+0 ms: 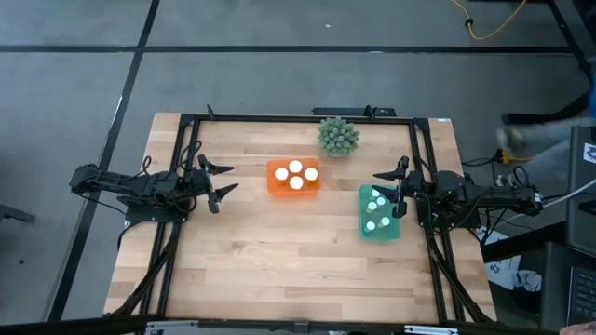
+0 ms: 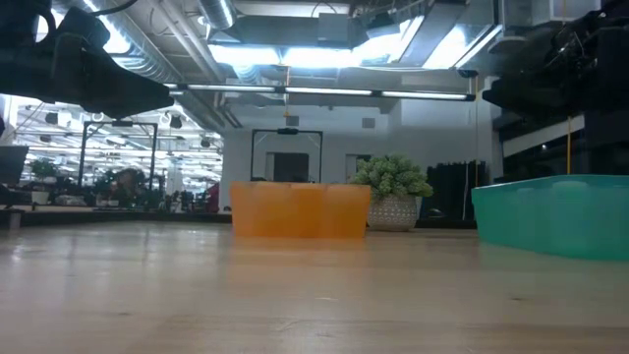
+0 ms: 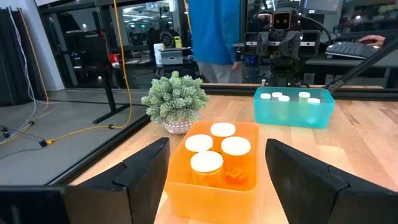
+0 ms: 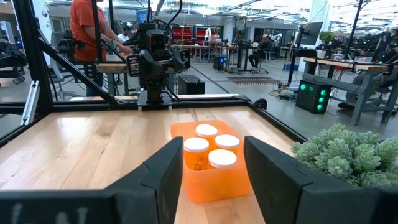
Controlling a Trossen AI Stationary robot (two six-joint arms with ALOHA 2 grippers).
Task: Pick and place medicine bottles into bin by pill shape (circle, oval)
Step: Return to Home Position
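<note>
Several wide white-capped medicine bottles (image 1: 295, 174) stand in the orange bin (image 1: 276, 186) at the table's middle. Several narrower white-capped bottles (image 1: 375, 210) stand in the teal bin (image 1: 391, 232) to its right. My left gripper (image 1: 223, 181) hangs open above the table left of the orange bin, and its wrist view shows that bin (image 3: 211, 193) ahead between the fingers. My right gripper (image 1: 389, 192) hangs open at the teal bin's right edge, pointing toward the orange bin (image 4: 214, 180). Neither holds anything.
A spiky green plant ball (image 1: 338, 136) sits at the far edge, behind the orange bin. A black frame (image 1: 298, 117) runs along the table's far and side edges. Bare wood (image 1: 279, 261) lies toward the near edge. People stand in the room beyond the table.
</note>
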